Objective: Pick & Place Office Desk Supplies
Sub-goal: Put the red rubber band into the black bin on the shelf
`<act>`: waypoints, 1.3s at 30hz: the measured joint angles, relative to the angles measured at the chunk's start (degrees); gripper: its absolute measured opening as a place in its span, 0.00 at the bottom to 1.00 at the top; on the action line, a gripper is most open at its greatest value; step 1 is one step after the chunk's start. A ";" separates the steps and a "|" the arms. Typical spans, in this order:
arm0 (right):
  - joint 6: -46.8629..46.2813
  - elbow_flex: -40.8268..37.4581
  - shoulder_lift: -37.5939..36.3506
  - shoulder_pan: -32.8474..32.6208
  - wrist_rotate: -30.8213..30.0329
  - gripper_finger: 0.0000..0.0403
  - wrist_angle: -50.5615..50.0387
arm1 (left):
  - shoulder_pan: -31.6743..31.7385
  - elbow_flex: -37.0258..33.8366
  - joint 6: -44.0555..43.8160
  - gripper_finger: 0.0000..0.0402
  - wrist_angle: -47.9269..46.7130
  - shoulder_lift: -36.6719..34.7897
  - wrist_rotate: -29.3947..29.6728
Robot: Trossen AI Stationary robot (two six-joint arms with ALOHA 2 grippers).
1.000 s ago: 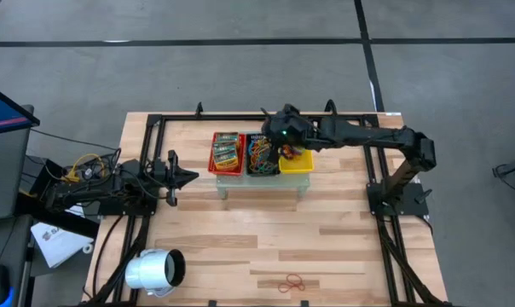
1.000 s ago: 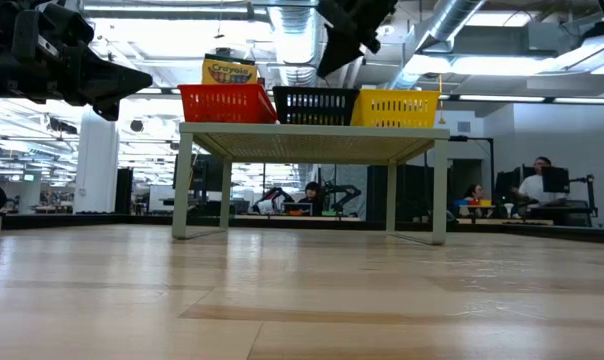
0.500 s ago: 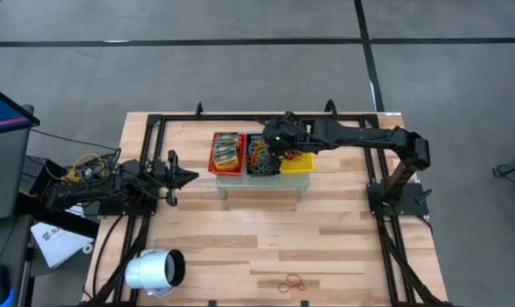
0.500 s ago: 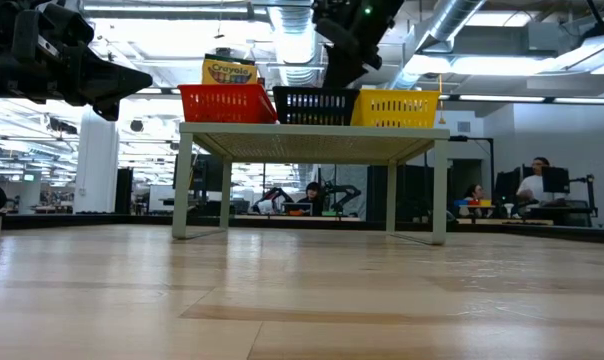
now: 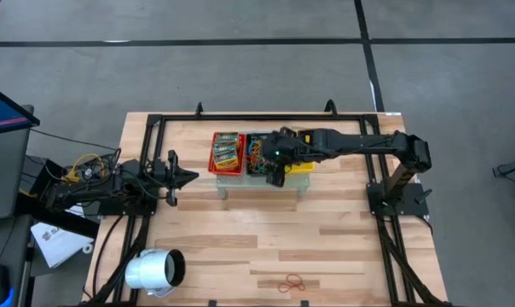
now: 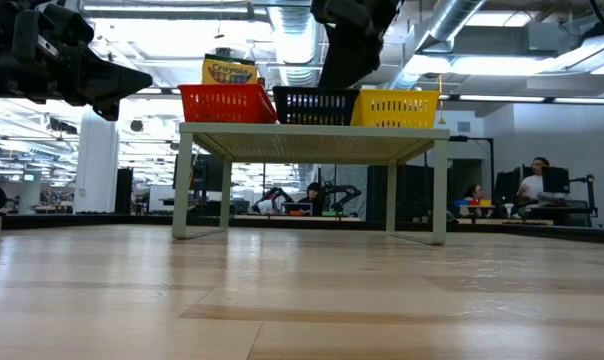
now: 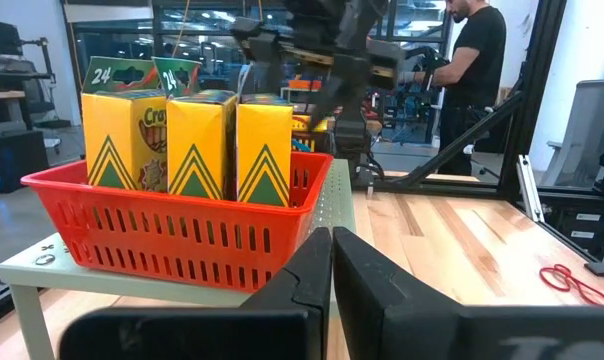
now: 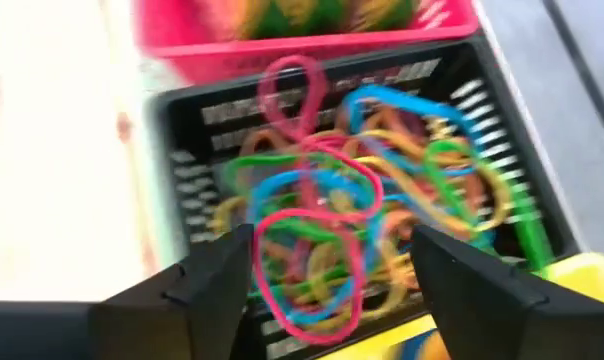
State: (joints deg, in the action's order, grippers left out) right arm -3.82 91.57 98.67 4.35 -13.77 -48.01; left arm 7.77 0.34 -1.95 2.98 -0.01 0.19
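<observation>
Many rubber bands (image 8: 352,225) lie in the black basket (image 8: 187,190) directly beneath the right gripper (image 8: 327,270), whose fingers stand apart: a release step. Next likely calls for fetching the loose bands (image 5: 292,281), well away on the table. The left gripper (image 5: 188,177) waits pinched together.

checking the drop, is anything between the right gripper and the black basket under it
A pink rubber band is. The right gripper hangs open directly over the black basket, and between its fingers the wrist view looks straight down onto the rubber bands piled inside. The left gripper waits well off to the side.
</observation>
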 joint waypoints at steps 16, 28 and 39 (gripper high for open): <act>-2.67 1.49 0.00 -5.58 -10.54 0.67 -3.71 | 0.00 0.00 0.00 0.02 0.00 0.00 0.00; -6.25 1.49 -2.84 -5.92 -10.20 0.67 -6.40 | 0.00 0.00 0.02 0.02 0.00 0.00 0.00; 1.33 1.44 2.10 -16.40 -15.33 0.67 -7.71 | 0.00 0.00 0.02 0.02 0.00 0.00 0.00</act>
State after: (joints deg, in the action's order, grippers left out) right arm -2.49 93.01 100.78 -12.05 -29.10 -55.72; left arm 7.77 0.34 -1.93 2.98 -0.01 0.19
